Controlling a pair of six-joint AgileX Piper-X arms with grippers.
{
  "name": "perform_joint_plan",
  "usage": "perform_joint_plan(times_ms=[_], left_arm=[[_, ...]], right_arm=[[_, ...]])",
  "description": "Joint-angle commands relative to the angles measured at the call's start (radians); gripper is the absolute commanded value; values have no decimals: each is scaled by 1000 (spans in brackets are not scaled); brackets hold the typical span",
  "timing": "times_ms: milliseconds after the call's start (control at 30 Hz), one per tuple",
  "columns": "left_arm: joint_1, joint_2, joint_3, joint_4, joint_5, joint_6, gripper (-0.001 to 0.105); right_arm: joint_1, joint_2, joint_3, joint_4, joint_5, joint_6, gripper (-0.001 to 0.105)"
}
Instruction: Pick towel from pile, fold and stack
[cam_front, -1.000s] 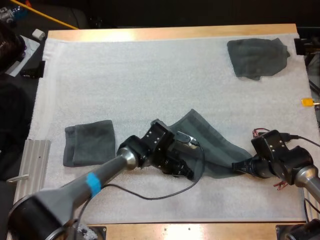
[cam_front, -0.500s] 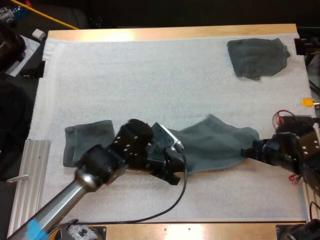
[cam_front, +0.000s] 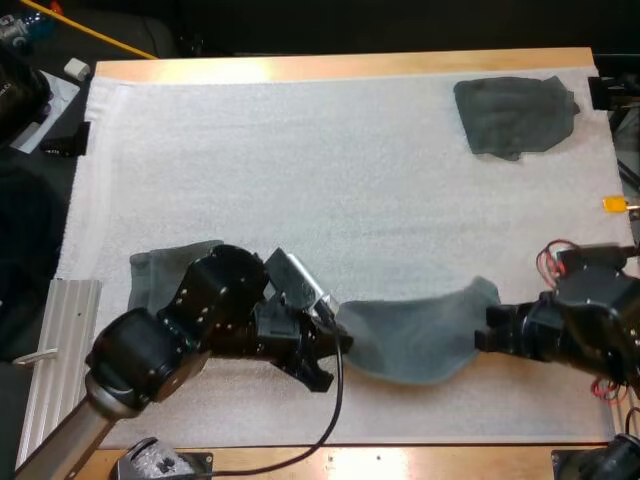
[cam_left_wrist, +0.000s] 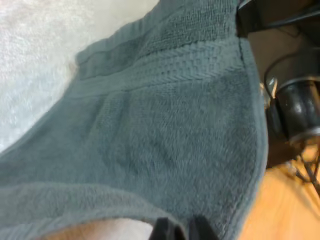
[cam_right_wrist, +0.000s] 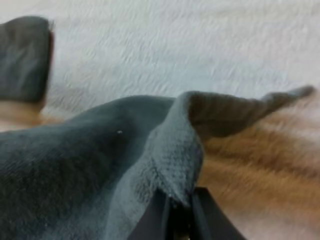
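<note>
While the dark grey-green towel (cam_front: 415, 340) hangs stretched between both arms near the front edge of the white mat (cam_front: 300, 170), my left hand (cam_front: 338, 343) is pinched tight on its left end. That hand's two black fingers (cam_left_wrist: 161, 231) sit close together with the hem caught between them. My right hand (cam_front: 487, 338) is clamped on the towel's right end, pressing a raised fold of cloth from both sides. The towel sags in its middle; whether that part touches the mat I cannot tell. Just left of this towel and a little farther off, a folded towel (cam_front: 160, 275) lies flat on the mat, partly behind my left arm. Far beyond the stretched towel, toward its right, a crumpled towel (cam_front: 515, 115) lies at the mat's far corner. Behind that, the wooden counter (cam_front: 350, 65) shows as a strip.
</note>
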Motion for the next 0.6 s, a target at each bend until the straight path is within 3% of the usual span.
perform_joint_plan(times_ms=[0,267,333,433,567], left_arm=[[-35,-24,-19,59,-25,-14,0],[-64,-2,-7,93,-186,25,0],[-71,-18,-15,118,-162,7,0],[-64,6,28,113,-261,27,0],[0,55,105,11,-281,52,0]], right_arm=[[96,-9,-40,62,34,82,0],[180,51,-20,91,137,160,0],[181,23,-31,103,115,156,1],[188,78,32,70,184,156,1],[171,168,128,-71,252,155,1]])
